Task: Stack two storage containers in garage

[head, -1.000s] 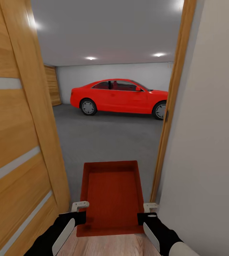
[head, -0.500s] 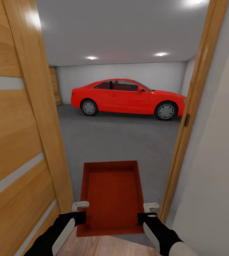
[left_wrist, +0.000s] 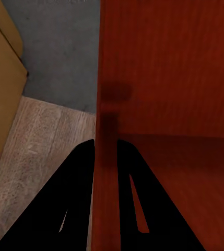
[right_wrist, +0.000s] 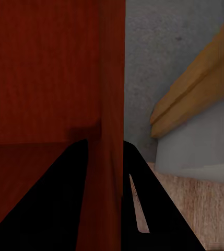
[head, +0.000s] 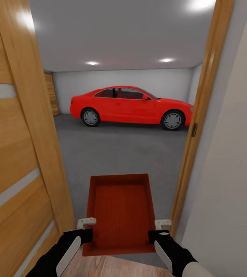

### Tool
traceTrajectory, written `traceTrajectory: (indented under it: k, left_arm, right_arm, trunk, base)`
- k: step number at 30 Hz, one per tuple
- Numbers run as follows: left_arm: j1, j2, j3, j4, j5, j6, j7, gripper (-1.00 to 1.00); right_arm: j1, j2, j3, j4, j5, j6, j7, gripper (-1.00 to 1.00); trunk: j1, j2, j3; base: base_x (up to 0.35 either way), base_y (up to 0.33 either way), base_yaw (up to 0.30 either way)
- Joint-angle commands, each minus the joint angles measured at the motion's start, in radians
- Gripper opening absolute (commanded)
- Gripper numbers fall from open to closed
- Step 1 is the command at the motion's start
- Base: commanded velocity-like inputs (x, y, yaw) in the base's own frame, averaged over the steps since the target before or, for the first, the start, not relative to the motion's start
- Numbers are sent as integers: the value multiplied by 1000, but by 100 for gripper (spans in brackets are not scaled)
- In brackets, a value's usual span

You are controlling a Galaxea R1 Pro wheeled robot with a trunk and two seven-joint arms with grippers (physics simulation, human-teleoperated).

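Storage container [head: 119,211] carried level as before, both jaws pinching side walls; doorway view shifted, red car [head: 131,107] leftward.

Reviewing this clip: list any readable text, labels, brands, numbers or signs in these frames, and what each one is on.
None: no legible text in any view.
Storage container: plain orange-red walls, no label.
Red car: no badge or plate readable at this size.
Wooden-slat door and door frame: bare wood, no sign.
Left gripper and right gripper: no markings seen.
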Motion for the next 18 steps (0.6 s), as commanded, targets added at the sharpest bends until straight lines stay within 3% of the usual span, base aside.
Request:
traceTrajectory:
  k: [1,10,18]
  left_arm:
    - [-1,2,4,-13,3,-81,10,-100]
    - [-1,2,4,-13,3,-81,10,-100]
    - [-1,2,4,-13,3,-81,9,-100]
  right_arm:
    - [0,-1,-1,0,-10,6,-5,-100]
    - [0,-1,-1,0,-10,6,-5,-100]
    - [0,-1,0,0,-10,6,-5,-100]
  trunk:
    - [0,-1,0]
    - [0,-1,6]
    - [0,-1,7]
  base:
    - [0,0,-207]
    - [0,0,-208]
    - [131,113,-41]
